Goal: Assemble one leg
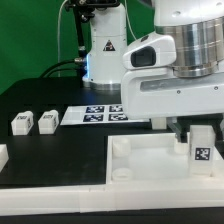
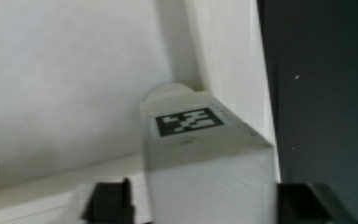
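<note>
Leg (image 1: pixel 200 146) is sitting between the open gripper (image 1: pixel 190 133) fingers right now, upright, tag face pointing out toward the exterior camera. In the wrist view the same leg (image 2: pixel 201 150) is between the two dark fingertips (image 2: pixel 110 203), with a gap at the left one, so the gripper (image 2: pixel 202 205) is open around it and not gripping it, tag (image 2: pixel 188 122) facing up at the camera.

Directly under the gripper, the big white panel (image 1: pixel 130 165) is lying flat on the black table (image 1: pixel 50 100), and the leg's lower end is standing right at the panel's corner by its raised rim.

Well away from the gripper, toward the exterior view's left, two more legs (image 1: pixel 22 123) (image 1: pixel 47 121) are lying side by side on the table. Between those and the gripper, the marker board (image 1: pixel 98 114) is lying flat, partly hidden behind the arm.
</note>
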Motion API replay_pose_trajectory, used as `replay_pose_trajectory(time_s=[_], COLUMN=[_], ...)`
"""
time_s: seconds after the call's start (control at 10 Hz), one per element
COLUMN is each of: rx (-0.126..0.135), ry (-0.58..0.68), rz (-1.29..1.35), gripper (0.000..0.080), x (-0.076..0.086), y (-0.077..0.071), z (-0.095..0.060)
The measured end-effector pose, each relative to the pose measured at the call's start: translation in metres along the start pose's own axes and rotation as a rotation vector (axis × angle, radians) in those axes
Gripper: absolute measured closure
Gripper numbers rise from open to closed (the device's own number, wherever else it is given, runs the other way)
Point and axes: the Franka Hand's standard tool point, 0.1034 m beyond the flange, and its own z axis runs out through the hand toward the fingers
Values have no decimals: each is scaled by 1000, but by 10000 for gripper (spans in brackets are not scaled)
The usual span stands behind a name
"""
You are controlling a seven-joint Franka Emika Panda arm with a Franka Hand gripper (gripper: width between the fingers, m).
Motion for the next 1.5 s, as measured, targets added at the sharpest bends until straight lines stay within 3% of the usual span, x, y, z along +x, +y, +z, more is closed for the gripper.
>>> replay_pose_trajectory(time_s=[0.2,0.7,0.9,1.1,1.2,1.3,1.5], rx=[0,107,115,115,114,110,77], ry=[0,-26,-44,-40,-41,-29,7], rz=[190,1086,1240,1173,1171,1015,657], gripper=[502,502,502,502,320,208,162], x=[1,-2,-2,-3,-3,-4,-7], y=[2,8,6,7,6,4,-1], z=[0,1,0,1,2,3,6])
